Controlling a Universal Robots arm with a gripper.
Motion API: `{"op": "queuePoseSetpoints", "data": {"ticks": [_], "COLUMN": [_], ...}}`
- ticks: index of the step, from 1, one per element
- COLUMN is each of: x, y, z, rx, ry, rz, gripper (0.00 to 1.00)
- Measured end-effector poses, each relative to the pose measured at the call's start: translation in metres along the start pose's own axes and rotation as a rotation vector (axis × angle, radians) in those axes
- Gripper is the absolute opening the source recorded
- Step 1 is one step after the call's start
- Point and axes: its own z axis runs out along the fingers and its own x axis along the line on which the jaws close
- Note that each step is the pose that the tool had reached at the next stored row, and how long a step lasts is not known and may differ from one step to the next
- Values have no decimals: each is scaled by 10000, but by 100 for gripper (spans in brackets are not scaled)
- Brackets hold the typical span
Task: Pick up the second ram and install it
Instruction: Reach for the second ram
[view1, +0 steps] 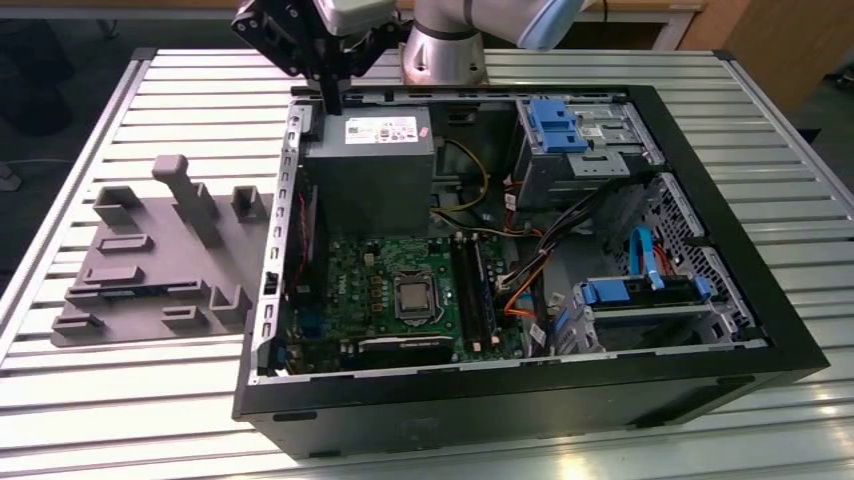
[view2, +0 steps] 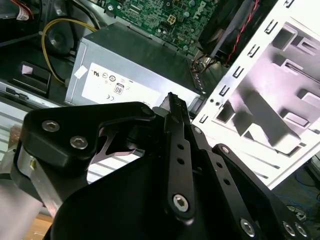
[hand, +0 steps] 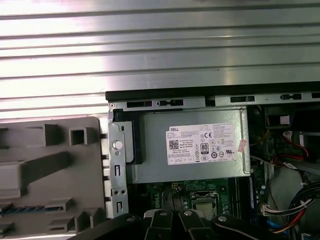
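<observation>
**Gripper** (view1: 330, 104): black, with two fingers pointing down. The fingers are pressed together into one narrow bar and pinch nothing. It hangs over the far rim of the computer case, toward the exterior view's left.

**Power supply** (view1: 367, 172): grey metal box with a white label, inside the case just beside the gripper tips.

**Computer case** (view1: 534, 405): black tower lying on its side with the side panel off.

**Motherboard** (view1: 358, 285): green, on the near side of the power supply. Its long black memory sockets (view1: 470, 290) run along its edge on the exterior view's right.

**Drive cages** (view1: 561, 128): metal with blue clips, at the case's side on the exterior view's right.

**Grey fixture** (view1: 180, 272): moulded tray with posts and slots, outside the case on the exterior view's left.

**Second ram** (hand: 20, 207): dark bluish strip with black chips. In the first wrist view it stands on edge in a slot of the grey fixture, outside the case and well apart from the gripper.

**Slatted table** (view1: 134, 400): aluminium, carries the case and the fixture.
</observation>
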Motion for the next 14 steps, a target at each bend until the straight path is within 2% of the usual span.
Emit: {"op": "queuePoseSetpoints", "data": {"ticks": [14], "x": [85], "y": [-7], "z": [7], "rx": [0], "ry": [0], "rz": [0], "gripper": [11]}}
